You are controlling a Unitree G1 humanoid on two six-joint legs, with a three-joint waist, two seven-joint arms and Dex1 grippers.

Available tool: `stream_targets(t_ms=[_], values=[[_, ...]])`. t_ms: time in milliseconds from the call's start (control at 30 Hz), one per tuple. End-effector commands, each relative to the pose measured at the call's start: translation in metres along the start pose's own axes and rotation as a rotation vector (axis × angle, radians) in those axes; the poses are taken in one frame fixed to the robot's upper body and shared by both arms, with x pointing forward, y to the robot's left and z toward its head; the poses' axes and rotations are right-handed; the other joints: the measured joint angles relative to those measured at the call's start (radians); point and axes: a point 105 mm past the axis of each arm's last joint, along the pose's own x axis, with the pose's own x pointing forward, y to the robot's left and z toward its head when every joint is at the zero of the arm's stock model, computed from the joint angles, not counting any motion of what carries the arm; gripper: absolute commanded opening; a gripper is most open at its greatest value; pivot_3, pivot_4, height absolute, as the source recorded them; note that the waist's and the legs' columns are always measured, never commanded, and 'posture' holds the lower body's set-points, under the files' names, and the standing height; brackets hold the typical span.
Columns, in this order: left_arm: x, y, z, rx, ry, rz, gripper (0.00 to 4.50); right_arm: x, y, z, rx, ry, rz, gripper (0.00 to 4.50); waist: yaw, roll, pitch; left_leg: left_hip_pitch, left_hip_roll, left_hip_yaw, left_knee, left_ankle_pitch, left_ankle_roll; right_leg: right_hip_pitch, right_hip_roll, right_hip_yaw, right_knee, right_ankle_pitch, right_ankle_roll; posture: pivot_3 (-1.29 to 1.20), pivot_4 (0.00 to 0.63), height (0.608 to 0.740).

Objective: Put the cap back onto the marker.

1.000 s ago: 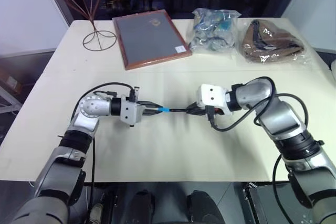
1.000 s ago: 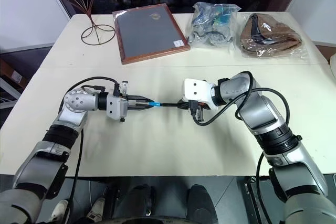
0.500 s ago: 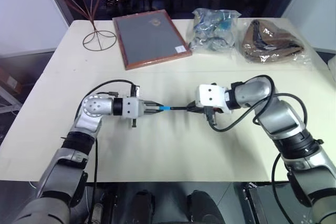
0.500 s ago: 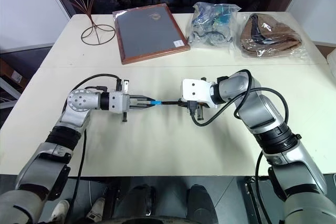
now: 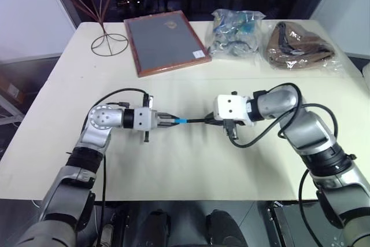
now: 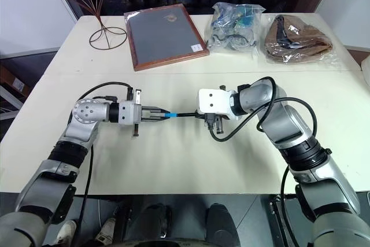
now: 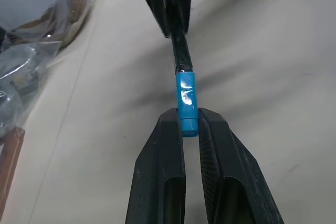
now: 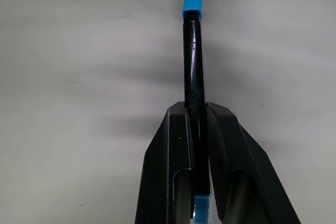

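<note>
— Both jaws clamp: our left gripper (image 7: pixel 190 124) pinches the cap (image 7: pixel 187 95), our right gripper (image 8: pixel 197 111) the marker (image 8: pixel 193 61), joined above the table (image 5: pixel 191 166).
— Our right wrist view adds a blue marker end. One cap, one marker.
</note>
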Motion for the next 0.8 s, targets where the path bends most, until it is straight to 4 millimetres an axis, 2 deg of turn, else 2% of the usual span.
stream_targets(t_ms=[33,300,533,800], values=[[0.018,0.014,0.024,0.149,-0.086,0.017,0.00,0.008,0.013,0.045,-0.126,-0.148,0.075,0.06,0.000,0.000,0.000,0.000,0.000,0.000,0.000,0.000,0.000,0.000,0.000,0.000,0.000,0.000,0.000,0.00,0.150,0.740],[0.020,0.019,0.026,0.173,-0.110,0.078,0.00,0.008,0.012,0.050,-0.078,-0.182,0.072,0.06,0.000,0.000,0.000,0.000,0.000,0.000,0.000,0.000,0.000,0.000,0.000,0.000,0.000,0.000,0.000,0.00,0.150,0.740],[0.021,0.021,0.028,0.040,-0.154,0.120,0.00,0.008,0.013,0.055,-0.050,-0.203,0.078,0.06,-0.001,0.000,0.000,0.000,0.000,0.000,0.000,0.000,0.000,0.000,0.000,0.000,0.000,0.000,0.000,0.00,0.150,0.740],[0.024,0.019,0.032,0.143,-0.152,0.103,0.00,0.008,0.015,0.056,-0.058,-0.199,0.081,0.06,0.000,0.000,0.000,0.000,0.000,0.000,0.000,0.000,0.000,0.000,0.000,0.000,0.000,0.000,0.000,0.00,0.150,0.740]])
